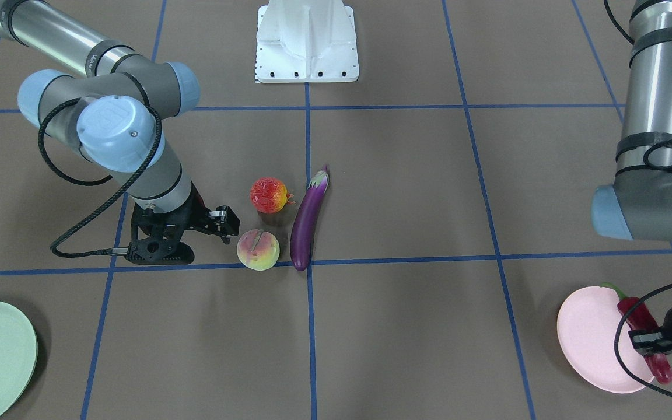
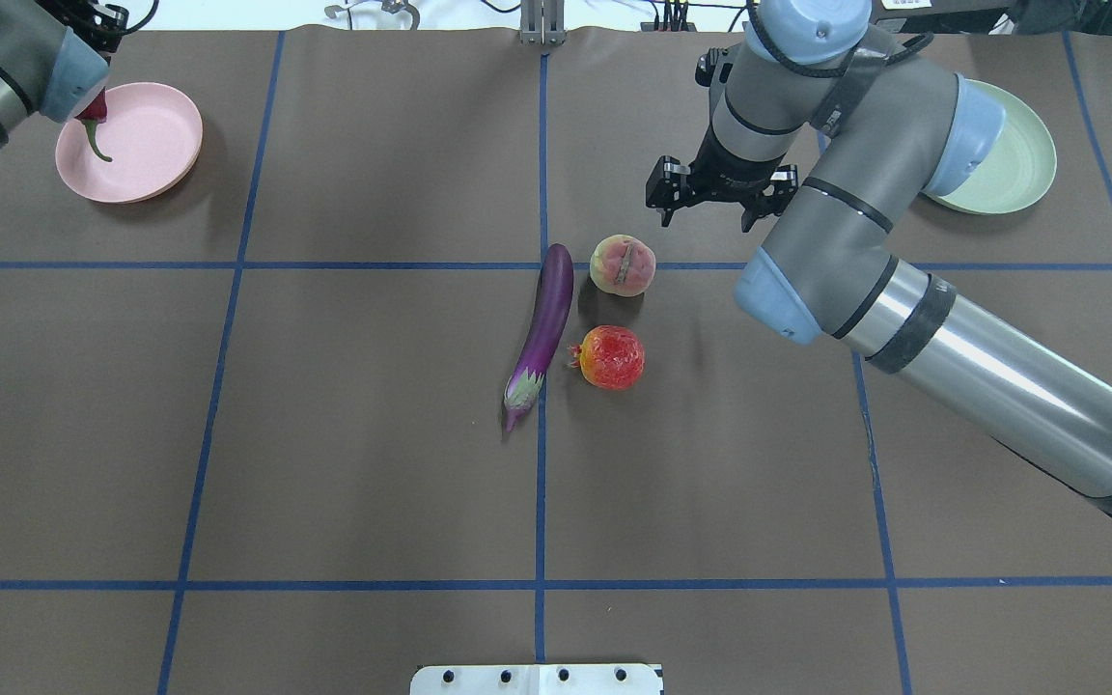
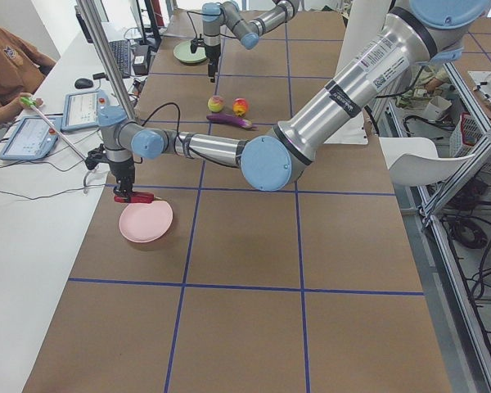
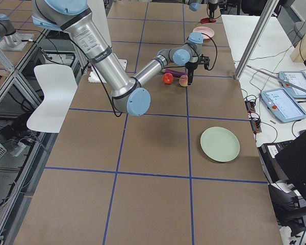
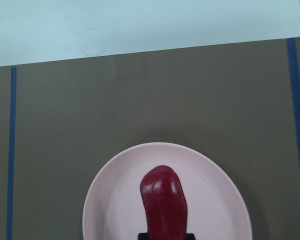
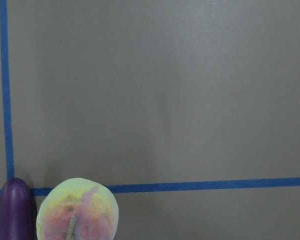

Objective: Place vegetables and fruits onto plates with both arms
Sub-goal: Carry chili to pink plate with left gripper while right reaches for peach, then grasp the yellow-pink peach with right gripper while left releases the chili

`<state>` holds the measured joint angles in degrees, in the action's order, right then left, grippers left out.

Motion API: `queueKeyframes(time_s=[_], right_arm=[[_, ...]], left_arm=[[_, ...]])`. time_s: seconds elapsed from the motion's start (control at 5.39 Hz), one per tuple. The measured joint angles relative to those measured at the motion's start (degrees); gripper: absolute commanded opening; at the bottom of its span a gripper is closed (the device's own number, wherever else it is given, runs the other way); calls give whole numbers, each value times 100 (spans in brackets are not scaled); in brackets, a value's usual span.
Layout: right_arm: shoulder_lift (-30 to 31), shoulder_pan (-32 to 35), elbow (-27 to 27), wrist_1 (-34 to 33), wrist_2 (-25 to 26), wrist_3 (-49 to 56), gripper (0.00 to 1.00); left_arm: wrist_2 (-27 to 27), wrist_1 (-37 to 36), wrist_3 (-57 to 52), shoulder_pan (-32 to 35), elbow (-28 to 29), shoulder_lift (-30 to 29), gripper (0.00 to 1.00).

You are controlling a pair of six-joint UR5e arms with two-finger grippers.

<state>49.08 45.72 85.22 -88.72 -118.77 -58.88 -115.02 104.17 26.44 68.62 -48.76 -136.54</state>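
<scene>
My left gripper (image 1: 654, 344) is shut on the red chili pepper (image 1: 642, 324), holding it well above the pale pink plate (image 1: 590, 341). The left wrist view shows the pepper (image 5: 163, 205) above the plate (image 5: 115, 210). At the table's middle lie the purple eggplant (image 2: 546, 328), the peach (image 2: 623, 264) and the bumpy red-orange fruit (image 2: 611, 357). Pointing down, my right gripper (image 2: 710, 198) hangs open just beyond the peach, not touching it. Its wrist view catches the peach (image 6: 77, 212) and the eggplant tip (image 6: 15, 210) at the bottom edge. The mint green plate (image 2: 1010, 179) holds nothing.
The white base block (image 1: 307, 44) stands at the robot's side of the table. Blue tape lines grid the brown tabletop. A seated person (image 3: 8, 65) with tablets is at a side desk beyond the pink plate's end.
</scene>
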Motion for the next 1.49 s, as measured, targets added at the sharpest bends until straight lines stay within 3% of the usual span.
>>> queueKeyframes(time_s=[0.19, 0.37, 0.56, 0.93, 1.49], right_arm=[[-47, -167, -43, 9, 97, -106, 100], [-103, -255, -79, 9, 144, -155, 100], [-173, -297, -130, 8, 169, -188, 100], [-530, -346, -521, 15, 207, -255, 100], [-874, -352, -1166, 345, 363, -262, 100]], left_arm=[[423, 99, -2, -203, 171, -2, 0], [760, 211, -18, -386, 316, 2, 76], [959, 375, -239, -466, 463, 27, 99], [1223, 836, -629, -486, 592, 222, 100], [1249, 928, -639, -441, 608, 258, 100]])
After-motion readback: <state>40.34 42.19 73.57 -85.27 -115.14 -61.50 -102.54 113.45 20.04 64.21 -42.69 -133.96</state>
